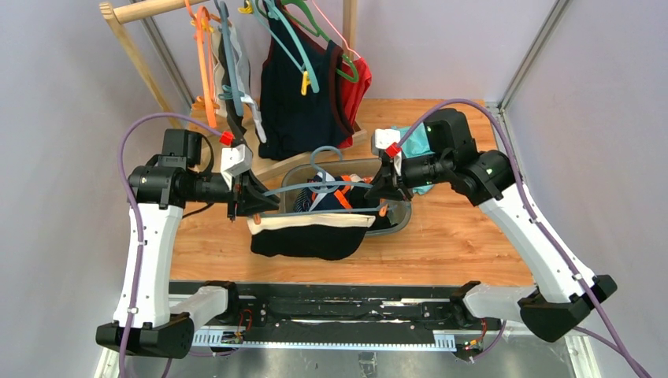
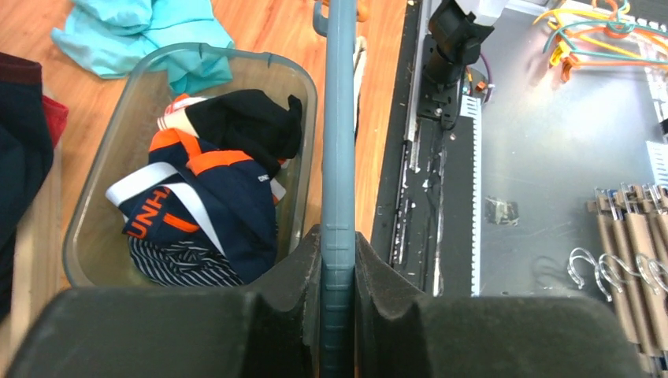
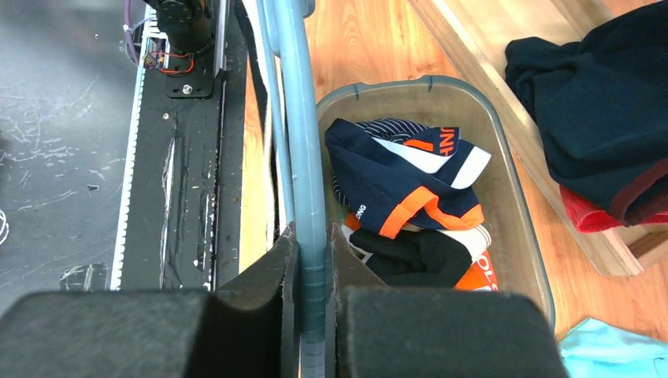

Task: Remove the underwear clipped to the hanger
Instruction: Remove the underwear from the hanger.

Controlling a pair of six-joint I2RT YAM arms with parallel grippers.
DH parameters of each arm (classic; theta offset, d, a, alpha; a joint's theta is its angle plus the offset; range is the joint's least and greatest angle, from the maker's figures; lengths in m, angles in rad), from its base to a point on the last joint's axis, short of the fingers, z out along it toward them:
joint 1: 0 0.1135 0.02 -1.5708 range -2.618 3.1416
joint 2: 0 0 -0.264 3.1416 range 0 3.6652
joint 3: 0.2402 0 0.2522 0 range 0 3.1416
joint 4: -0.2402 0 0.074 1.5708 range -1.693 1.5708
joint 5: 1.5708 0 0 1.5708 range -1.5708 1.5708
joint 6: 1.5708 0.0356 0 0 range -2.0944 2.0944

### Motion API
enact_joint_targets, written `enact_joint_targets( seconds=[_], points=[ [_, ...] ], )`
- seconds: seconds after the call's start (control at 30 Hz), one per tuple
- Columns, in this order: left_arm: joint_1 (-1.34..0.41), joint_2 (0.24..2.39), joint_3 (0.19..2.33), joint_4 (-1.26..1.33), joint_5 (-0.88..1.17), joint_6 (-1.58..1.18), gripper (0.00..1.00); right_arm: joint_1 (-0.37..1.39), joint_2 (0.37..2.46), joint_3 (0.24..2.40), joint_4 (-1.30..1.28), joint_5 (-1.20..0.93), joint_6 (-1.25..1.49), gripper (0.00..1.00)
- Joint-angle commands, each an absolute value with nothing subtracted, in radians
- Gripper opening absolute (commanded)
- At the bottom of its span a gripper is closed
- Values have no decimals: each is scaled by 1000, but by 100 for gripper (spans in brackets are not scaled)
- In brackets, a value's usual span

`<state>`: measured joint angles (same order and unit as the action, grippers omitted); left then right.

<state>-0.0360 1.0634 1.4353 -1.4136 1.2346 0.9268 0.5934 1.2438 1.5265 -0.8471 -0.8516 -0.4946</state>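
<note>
A dark brief with a beige waistband hangs under a grey-blue hanger, held level over a clear bin. An orange clip shows at its right end. My left gripper is shut on the hanger's left end. My right gripper is shut on its right end. In the left wrist view the hanger bar runs between the closed fingers of the gripper. In the right wrist view the bar is pinched the same way by the gripper.
The bin holds several loose briefs, navy-orange and black. A navy tank top hangs on the wooden rack behind with spare hangers. A teal cloth lies behind my right gripper.
</note>
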Motion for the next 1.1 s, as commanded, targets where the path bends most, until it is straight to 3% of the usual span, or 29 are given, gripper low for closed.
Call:
enact_joint_targets(
  seconds=[0.0,0.17,0.37,0.7,0.87,1.07],
  points=[
    [-44,1062,1456,-1414,1226,909,26,600,1182,1484,-747,-725,-433,1],
    [-43,1076,1475,-1413,1215,888,61,573,1113,1441,-793,-720,-473,1],
    [-40,1089,1521,-1413,1224,843,85,566,1037,1396,-877,-688,-590,1],
    [-29,1172,1605,-1367,1173,559,88,565,987,1388,-961,-669,-773,1],
    [-30,1100,1523,-1098,975,271,86,565,1010,1407,-965,-686,-775,0],
    [-29,1031,1395,-994,949,173,85,564,1024,1433,-965,-698,-766,1]
  ],
)
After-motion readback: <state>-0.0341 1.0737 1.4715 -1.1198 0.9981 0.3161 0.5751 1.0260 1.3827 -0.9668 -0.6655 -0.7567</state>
